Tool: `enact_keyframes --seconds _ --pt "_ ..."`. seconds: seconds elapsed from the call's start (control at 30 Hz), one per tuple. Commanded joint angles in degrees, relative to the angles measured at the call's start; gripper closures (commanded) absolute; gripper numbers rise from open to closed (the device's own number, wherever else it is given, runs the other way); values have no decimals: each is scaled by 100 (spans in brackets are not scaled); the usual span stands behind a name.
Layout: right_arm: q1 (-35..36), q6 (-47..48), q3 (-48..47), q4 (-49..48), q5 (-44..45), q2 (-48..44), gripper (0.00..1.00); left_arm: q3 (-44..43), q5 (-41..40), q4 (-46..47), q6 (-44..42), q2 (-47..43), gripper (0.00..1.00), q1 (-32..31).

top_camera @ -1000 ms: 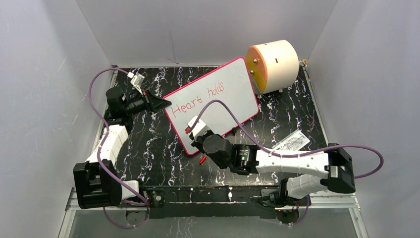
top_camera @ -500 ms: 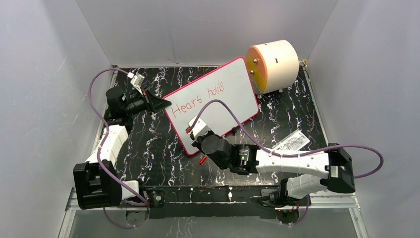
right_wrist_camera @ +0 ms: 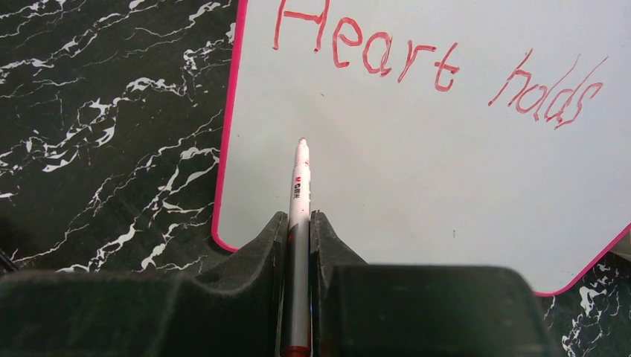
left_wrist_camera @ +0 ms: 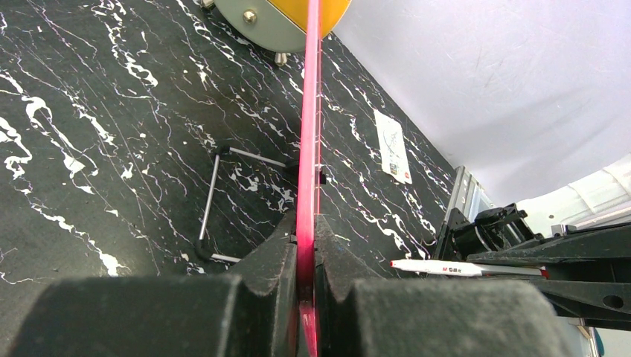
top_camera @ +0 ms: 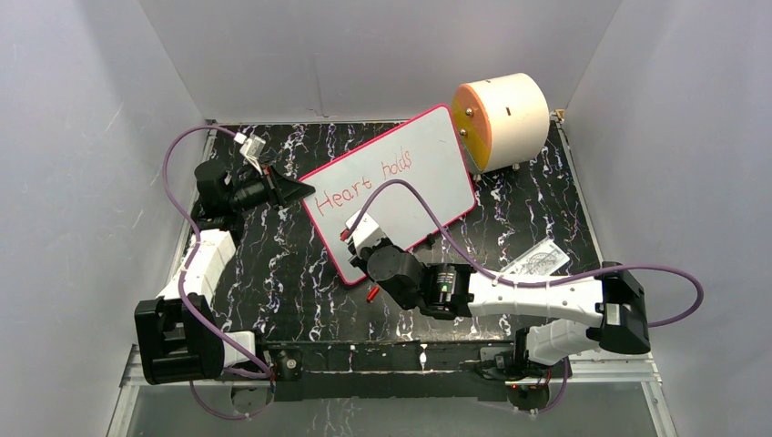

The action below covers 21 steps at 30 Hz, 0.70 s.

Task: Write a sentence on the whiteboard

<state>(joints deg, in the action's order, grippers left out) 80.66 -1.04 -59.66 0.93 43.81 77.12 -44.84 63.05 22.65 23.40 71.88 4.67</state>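
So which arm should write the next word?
Right. Its jaws hold the marker, tip at blank board below the writing. The left jaws are clamped on the board's rim, holding it.

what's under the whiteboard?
Left wrist view shows a thin wire stand on the black marbled table beneath the whiteboard. From above the board covers all but a black end of it.

black white-veined table (top_camera: pixel 273 273) | whiteboard (top_camera: pixel 428 155): propped, centre | cream cylinder (top_camera: pixel 510 114): far right corner | printed card (top_camera: pixel 537 261): right edge | small red piece (top_camera: pixel 372 293): near edge
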Motion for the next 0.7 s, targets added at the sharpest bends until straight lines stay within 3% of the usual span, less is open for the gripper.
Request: enact_keyframes --seconds 0.0,0.67 --pt "2 -90 -318 -102 170 30 100 -1 -12 -282 -318 -88 100 -43" --pt "-217 -354 -375 177 -115 4 100 -25 -20 -326 -327 -86 100 -44"
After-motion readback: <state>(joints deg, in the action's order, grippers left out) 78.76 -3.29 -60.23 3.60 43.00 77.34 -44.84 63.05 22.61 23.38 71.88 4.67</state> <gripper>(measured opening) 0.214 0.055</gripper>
